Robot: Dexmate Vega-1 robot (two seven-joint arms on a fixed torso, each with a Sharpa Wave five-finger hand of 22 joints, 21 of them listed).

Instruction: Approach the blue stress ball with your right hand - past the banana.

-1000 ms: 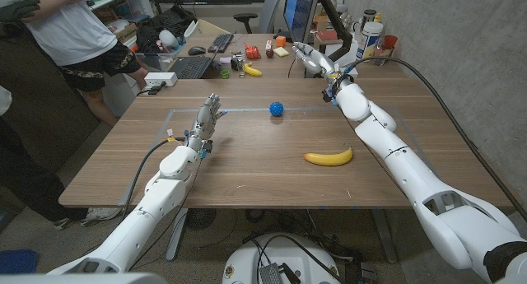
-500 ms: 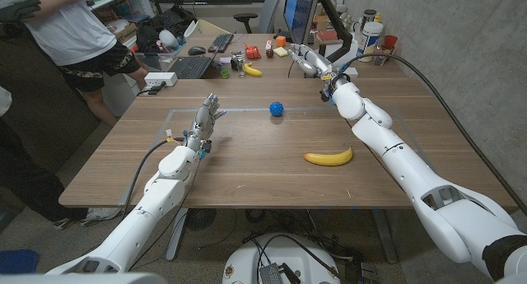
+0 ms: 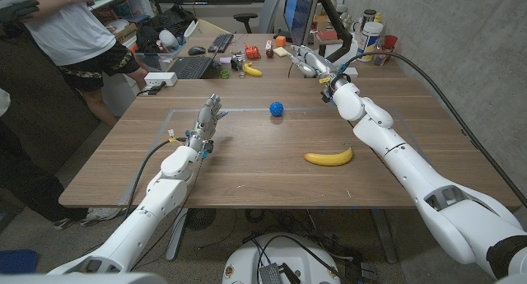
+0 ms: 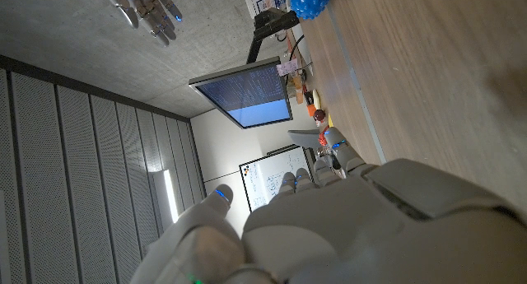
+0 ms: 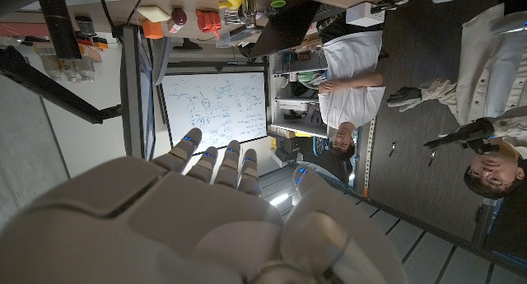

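Note:
A blue knobbly stress ball (image 3: pixel 277 109) lies on the wooden table (image 3: pixel 247 165) near its far middle; it also shows in the left wrist view (image 4: pixel 311 0). A yellow banana (image 3: pixel 328 157) lies closer to me, right of centre. My right hand (image 3: pixel 309 62) hovers in the air beyond the banana, up and to the right of the ball, fingers apart and holding nothing; its back shows in the right wrist view (image 5: pixel 206 218). My left hand (image 3: pixel 206 119) stands at the left of the table, fingers extended and empty, well left of the ball (image 4: pixel 329 210).
A second banana (image 3: pixel 252 69), small toys, a keyboard (image 3: pixel 193 66) and a monitor (image 3: pixel 300 12) crowd the desk behind the table. Bottles (image 3: pixel 370 29) stand at the back right. A person (image 3: pixel 74 37) stands at the far left.
My right hand has drifted slightly left and lower toward the ball. The left hand, ball and banana have stayed put.

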